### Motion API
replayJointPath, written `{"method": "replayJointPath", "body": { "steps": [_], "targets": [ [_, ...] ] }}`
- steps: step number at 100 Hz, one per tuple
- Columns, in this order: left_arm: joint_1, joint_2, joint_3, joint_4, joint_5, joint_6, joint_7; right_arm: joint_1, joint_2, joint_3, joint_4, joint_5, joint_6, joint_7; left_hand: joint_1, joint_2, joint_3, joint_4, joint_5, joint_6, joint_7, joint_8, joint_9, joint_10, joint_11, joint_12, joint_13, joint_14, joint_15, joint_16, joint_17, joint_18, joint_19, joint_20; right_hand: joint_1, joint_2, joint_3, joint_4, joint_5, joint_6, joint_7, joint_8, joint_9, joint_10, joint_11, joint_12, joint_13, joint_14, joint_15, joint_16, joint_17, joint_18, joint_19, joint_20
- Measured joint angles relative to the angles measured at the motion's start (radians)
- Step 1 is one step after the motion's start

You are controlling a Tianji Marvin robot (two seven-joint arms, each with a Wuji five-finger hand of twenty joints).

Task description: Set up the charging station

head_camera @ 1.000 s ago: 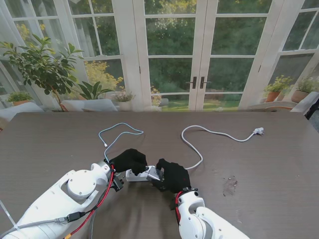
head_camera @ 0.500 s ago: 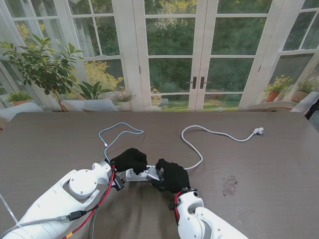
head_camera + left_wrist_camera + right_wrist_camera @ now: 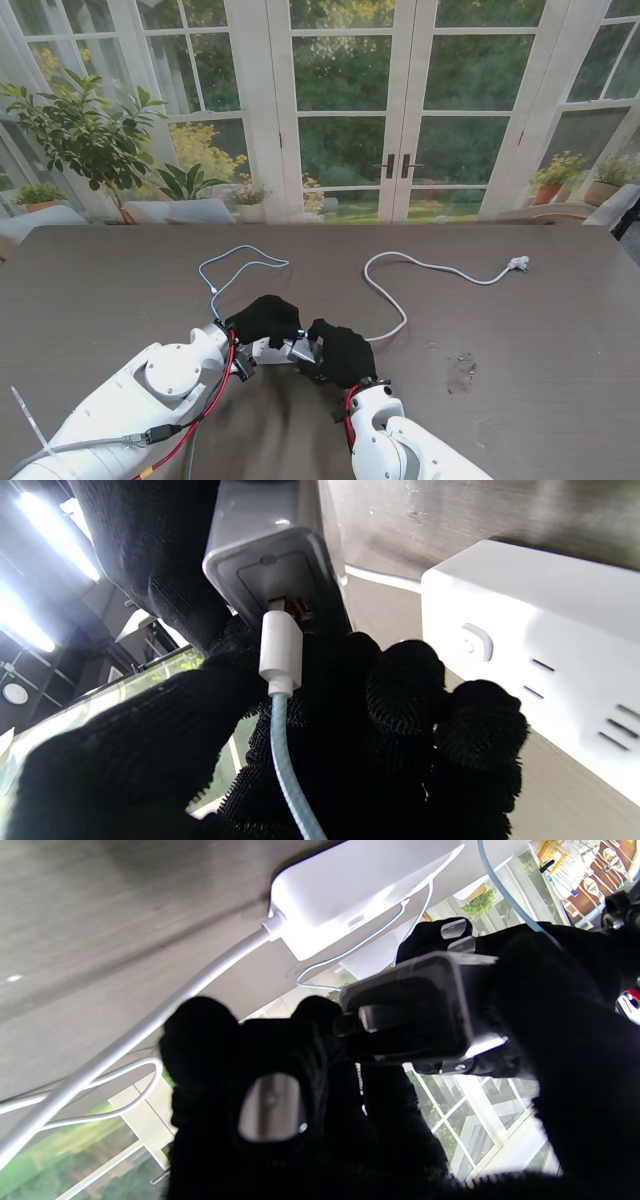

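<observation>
We noted our right hand (image 3: 343,352) gripping the grey charger (image 3: 270,575), steadying its port, while our left hand (image 3: 264,318) pinched the cable plug (image 3: 281,650), its tip off-centre at the port's edge.

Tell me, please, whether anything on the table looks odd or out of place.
A small patch of crumbs or a stain marks the table to the right of the right hand. The power strip's plug also lies loose on the tabletop, unplugged.
</observation>
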Motion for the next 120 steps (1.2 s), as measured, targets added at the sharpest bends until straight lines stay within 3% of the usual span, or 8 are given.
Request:
{"method": "replayJointPath", "body": {
  "steps": [21, 34, 37, 49, 59, 65, 85, 120],
  "targets": [
    [0.048, 0.002, -0.056, -0.074, 0.016, 0.062, -0.001, 0.001, -0.005, -0.003, -0.009, 0.000, -0.001, 0.003, 0.027, -0.039, -0.034, 0.001, 0.013, -0.003, 0.014, -0.027, 0.011, 0.000, 0.017, -0.004, 0.014, 0.003, 0.021, -0.016, -0.014, 0.000, 0.000, 0.006, 0.000, -0.003, 0.000, 0.000, 0.000, -0.007, 0.000, 0.010, 0.000, 0.000, -0.001, 0.000, 0.000, 0.000, 0.000, 0.000, 0.000, 0.000, 0.000, 0.000],
    [0.064, 0.005, -0.076, -0.095, 0.016, 0.084, -0.014, 0.002, -0.006, -0.003, -0.011, -0.001, -0.004, 0.006, 0.040, 0.026, -0.117, 0.001, -0.024, -0.003, 0.017, 0.012, -0.034, -0.001, 0.040, 0.010, -0.013, 0.005, -0.042, 0.048, -0.159, 0.004, 0.000, 0.073, 0.000, -0.003, 0.000, 0.000, 0.001, -0.008, 0.000, 0.010, 0.000, 0.000, -0.001, 0.001, 0.000, -0.001, 0.000, 0.000, 0.000, 0.000, 0.000, 0.000],
    [0.068, 0.007, -0.080, -0.100, 0.017, 0.093, -0.019, 0.002, -0.006, -0.003, -0.012, -0.001, -0.004, 0.007, 0.013, 0.045, -0.175, 0.000, -0.037, -0.003, 0.011, 0.032, -0.058, -0.001, 0.054, -0.003, -0.041, 0.012, -0.072, 0.065, -0.205, 0.011, 0.000, 0.090, 0.000, -0.003, 0.000, 0.000, 0.001, -0.008, 0.000, 0.010, 0.000, 0.000, -0.001, 0.008, 0.000, -0.001, 0.000, 0.000, 0.000, 0.000, 0.000, 0.001],
    [0.087, 0.017, -0.107, -0.143, 0.046, 0.147, -0.051, 0.003, -0.006, -0.001, -0.012, -0.001, -0.004, 0.014, -0.111, 0.138, -0.242, 0.000, -0.066, 0.004, -0.111, 0.111, -0.188, 0.032, 0.042, -0.055, -0.214, 0.058, -0.185, 0.097, -0.416, 0.023, -0.040, 0.145, 0.000, -0.011, 0.000, 0.000, 0.006, -0.010, 0.000, 0.010, 0.000, -0.001, -0.001, 0.018, 0.000, -0.001, 0.003, 0.000, 0.001, 0.000, 0.000, 0.004],
    [0.104, 0.029, -0.131, -0.180, 0.105, 0.168, -0.078, 0.004, -0.005, 0.000, -0.012, -0.001, -0.004, 0.017, -0.183, 0.221, -0.263, 0.079, -0.084, 0.018, -0.205, 0.120, -0.279, 0.029, -0.085, -0.178, -0.349, 0.091, -0.259, 0.047, -0.536, 0.026, -0.111, 0.146, 0.000, -0.011, 0.000, -0.002, 0.009, -0.011, 0.000, 0.010, 0.000, -0.002, -0.001, 0.025, 0.000, -0.003, 0.004, 0.000, 0.002, 0.000, 0.000, 0.007],
    [0.112, 0.035, -0.146, -0.198, 0.108, 0.181, -0.101, 0.004, -0.005, 0.000, -0.012, -0.002, -0.004, 0.019, -0.214, 0.236, -0.291, 0.081, -0.092, 0.027, -0.278, 0.120, -0.319, 0.029, -0.125, -0.221, -0.406, 0.111, -0.320, 0.005, -0.581, 0.027, -0.153, 0.146, 0.000, -0.011, 0.000, -0.009, 0.010, -0.011, 0.000, 0.010, 0.000, -0.003, -0.001, 0.026, 0.000, -0.004, 0.005, 0.000, 0.002, 0.000, -0.001, 0.007],
    [0.139, 0.060, -0.188, -0.246, 0.174, 0.208, -0.166, 0.006, -0.006, 0.002, -0.018, -0.002, -0.006, 0.024, -0.224, 0.258, -0.341, 0.081, -0.143, 0.025, -0.486, 0.092, -0.370, 0.030, -0.159, -0.268, -0.459, 0.121, -0.353, -0.027, -0.625, 0.027, -0.170, 0.146, 0.000, -0.011, 0.000, -0.011, 0.010, -0.011, 0.000, 0.009, 0.000, -0.007, -0.001, 0.036, 0.000, -0.009, 0.007, 0.000, 0.004, 0.000, -0.001, 0.008],
    [0.184, 0.091, -0.239, -0.303, 0.246, 0.221, -0.255, 0.010, -0.008, 0.007, -0.034, -0.003, -0.012, 0.037, -0.224, 0.259, -0.351, 0.081, -0.187, -0.068, -0.566, 0.052, -0.405, 0.029, -0.122, -0.242, -0.485, 0.117, -0.331, -0.018, -0.644, 0.015, -0.170, 0.159, 0.000, -0.011, 0.000, -0.020, 0.010, -0.016, 0.000, 0.008, 0.000, -0.025, -0.001, 0.041, 0.000, -0.027, 0.007, 0.000, 0.006, -0.006, -0.001, 0.008]
  ]
}}
